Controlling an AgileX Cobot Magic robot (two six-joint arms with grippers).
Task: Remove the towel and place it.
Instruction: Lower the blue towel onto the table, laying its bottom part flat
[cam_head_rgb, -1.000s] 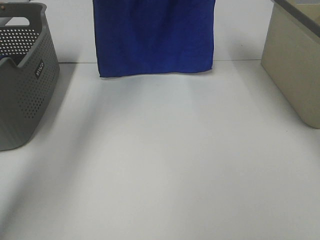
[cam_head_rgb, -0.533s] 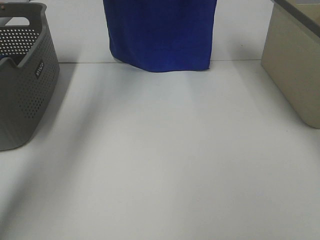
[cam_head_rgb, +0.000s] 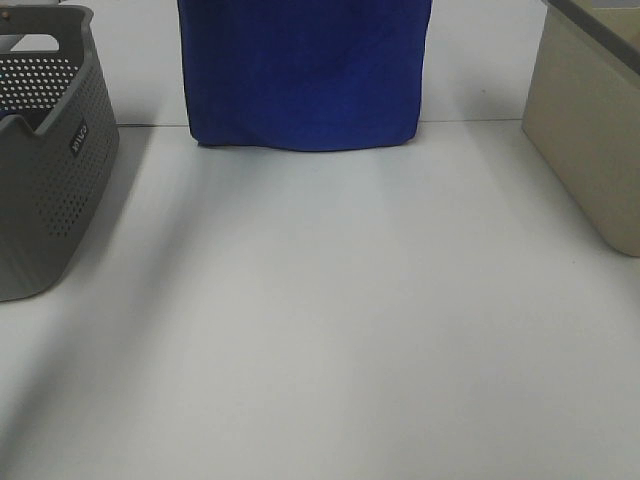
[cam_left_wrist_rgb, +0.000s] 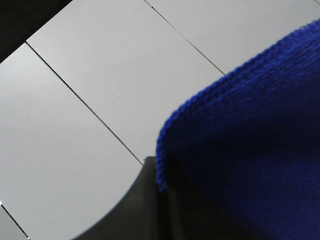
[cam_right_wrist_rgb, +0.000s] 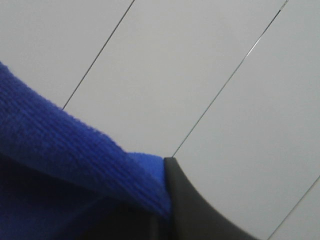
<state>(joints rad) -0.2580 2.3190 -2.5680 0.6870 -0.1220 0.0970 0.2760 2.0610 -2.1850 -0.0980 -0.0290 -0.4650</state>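
The royal-blue towel (cam_head_rgb: 305, 75) hangs upright at the back middle of the table, and its lower edge touches or nearly touches the tabletop. Its top runs out of the exterior view, where neither gripper shows. In the left wrist view the towel (cam_left_wrist_rgb: 250, 150) fills one side and its stitched edge runs into a dark finger (cam_left_wrist_rgb: 135, 210) of my left gripper (cam_left_wrist_rgb: 162, 185), which looks shut on it. In the right wrist view the towel (cam_right_wrist_rgb: 60, 165) meets a dark finger (cam_right_wrist_rgb: 200, 210) of my right gripper (cam_right_wrist_rgb: 167, 212) the same way. No white tag shows.
A grey perforated basket (cam_head_rgb: 45, 150) stands at the left edge of the white table (cam_head_rgb: 330, 320). A beige bin (cam_head_rgb: 590, 130) stands at the right edge. White panelled surfaces lie behind the towel in both wrist views.
The towel's lower left corner pulled in towards the middle, then spread out to the left again. Its bottom edge now hangs wider and more even.
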